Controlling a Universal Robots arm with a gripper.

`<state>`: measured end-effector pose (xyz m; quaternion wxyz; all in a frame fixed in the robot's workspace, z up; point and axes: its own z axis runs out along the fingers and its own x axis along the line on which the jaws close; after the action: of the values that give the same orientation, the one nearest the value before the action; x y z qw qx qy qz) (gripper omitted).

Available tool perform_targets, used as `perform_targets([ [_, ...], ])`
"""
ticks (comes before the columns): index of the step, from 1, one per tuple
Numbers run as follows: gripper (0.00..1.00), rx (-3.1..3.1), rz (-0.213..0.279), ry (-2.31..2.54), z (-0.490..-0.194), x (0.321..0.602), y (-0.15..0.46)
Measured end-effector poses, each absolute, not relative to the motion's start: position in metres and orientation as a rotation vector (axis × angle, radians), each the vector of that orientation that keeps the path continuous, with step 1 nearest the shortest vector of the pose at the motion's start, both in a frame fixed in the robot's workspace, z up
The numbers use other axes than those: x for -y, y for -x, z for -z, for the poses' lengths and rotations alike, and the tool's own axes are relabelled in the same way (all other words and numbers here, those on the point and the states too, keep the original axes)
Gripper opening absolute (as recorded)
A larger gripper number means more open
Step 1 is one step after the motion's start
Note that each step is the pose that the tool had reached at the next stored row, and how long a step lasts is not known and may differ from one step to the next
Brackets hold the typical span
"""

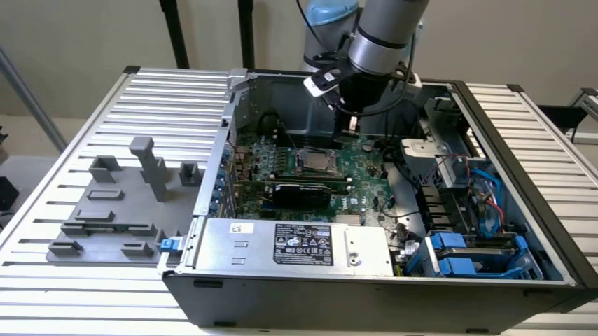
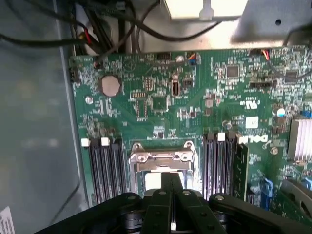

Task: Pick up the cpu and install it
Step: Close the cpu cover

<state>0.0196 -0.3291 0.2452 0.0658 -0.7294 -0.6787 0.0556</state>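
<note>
The cpu (image 1: 314,162), a silver-white square, lies flat inside the metal socket frame (image 2: 163,158) on the green motherboard (image 1: 360,157). In the wrist view its pale top (image 2: 152,181) shows just past my fingertips. My gripper (image 1: 351,128) hangs inside the open computer case, above the board and a little behind the socket toward the case's back wall. Its dark fingers (image 2: 171,181) are pressed together with nothing between them.
Black memory slots (image 2: 105,170) flank the socket on both sides. A black card (image 1: 299,189) and the silver power supply (image 1: 290,245) lie in front. Cables and blue drive bays (image 1: 472,255) fill the exterior view's right. A grey fixture plate (image 1: 112,210) sits outside the case.
</note>
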Motion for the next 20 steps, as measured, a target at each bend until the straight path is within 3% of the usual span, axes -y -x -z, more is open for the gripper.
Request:
perform_targets([
  [9,0.11,2.016,-0.232,2.167,-0.243,0.329,0.003],
  [20,0.11,2.013,-0.237,2.165,-0.225,0.329,0.029],
])
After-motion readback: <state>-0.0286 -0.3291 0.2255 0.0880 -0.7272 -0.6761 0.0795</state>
